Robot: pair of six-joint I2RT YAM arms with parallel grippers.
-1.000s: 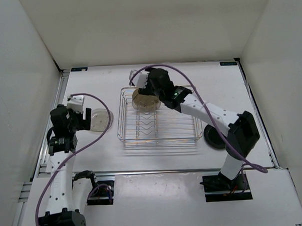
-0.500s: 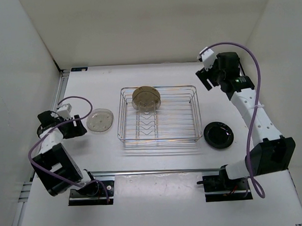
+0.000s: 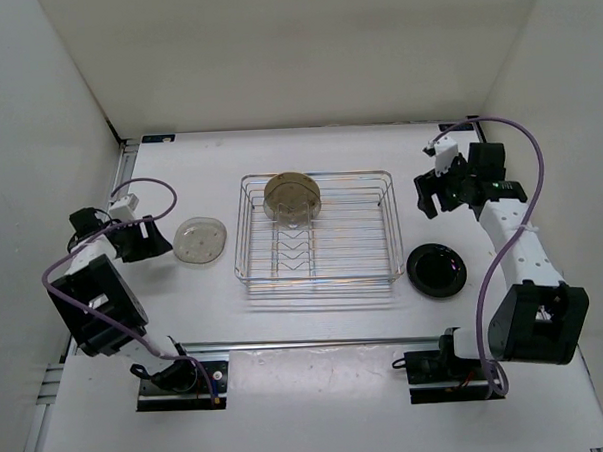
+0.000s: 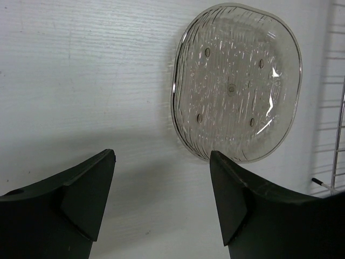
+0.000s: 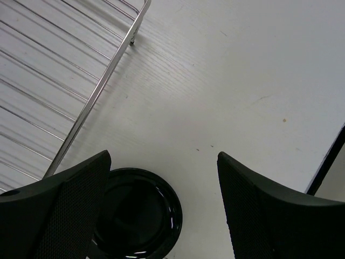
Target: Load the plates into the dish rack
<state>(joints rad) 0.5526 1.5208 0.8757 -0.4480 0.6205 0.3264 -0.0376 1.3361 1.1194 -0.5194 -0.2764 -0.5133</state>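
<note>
The dish rack (image 3: 317, 235) sits mid-counter (image 3: 316, 320), and one plate is home: the tan plate (image 3: 292, 196) is propped on edge among the wires at the rack's far end, toward its left side. Left of the rack, the pale translucent plate (image 3: 201, 239) lies flat on the counter, near the rack's wire but apart from it. The left arm (image 3: 94, 285) comes in from further left of the rack, and the left jaws stand wide with nothing between them, just short of that plate's rim. Off the rack's right side, by its near corner, the glossy black plate (image 3: 436, 270) lies flat. The right arm (image 3: 517, 242) hangs out past the rack's right side; the right jaws are spread wide and empty, above the counter beyond the black plate.
</note>
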